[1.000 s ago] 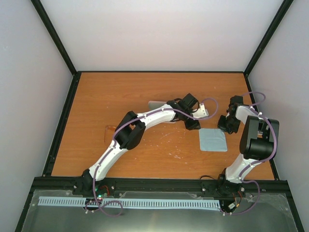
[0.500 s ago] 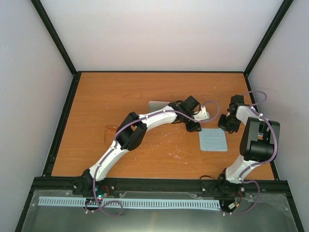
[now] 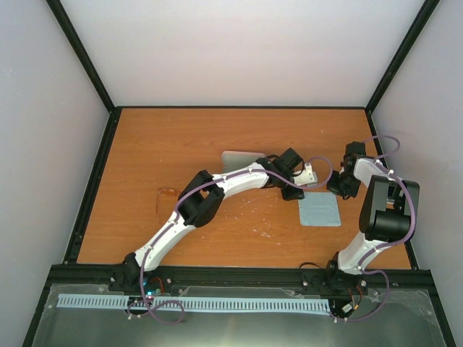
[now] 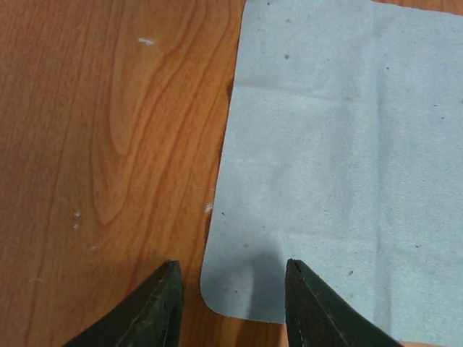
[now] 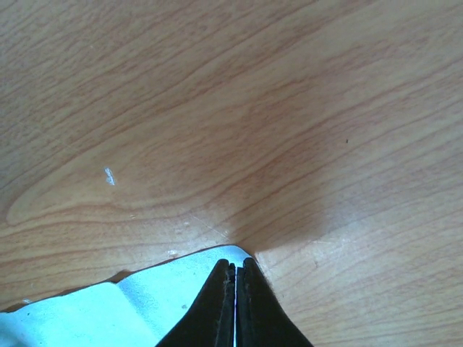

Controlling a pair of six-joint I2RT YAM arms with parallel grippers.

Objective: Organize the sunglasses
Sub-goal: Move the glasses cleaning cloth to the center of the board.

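The main risk I see is the cloth (image 3: 320, 210) slipping. My right fingers (image 5: 236, 278) are pressed together at its far right corner. The corner lies flat beneath them, not gripped, so a quick pull would leave it behind.

My left fingers (image 3: 294, 191) are apart and straddle the far left corner low over the counter (image 3: 181, 137). One tip sits over bare wood and the other over the cloth. If I close here I may catch only a sliver of cloth, or scrape the wood and bunch it up. If my two arms then lift unevenly, the cloth would twist or drag.

My left forearm passes right by the pink case (image 3: 239, 157), which it partly hides from above, so a careless sweep could nudge the case.

The sunglasses (image 3: 165, 196) lie well apart from all this, near the left edge of the counter. They are almost wood-coloured and easy to overlook, and neither arm is touching them.

My left arm stretches diagonally from its base across the middle, wrist tipped down at the cloth. My right arm is folded up tight, elbow high, with the wrist bent inward and downward to the other corner.
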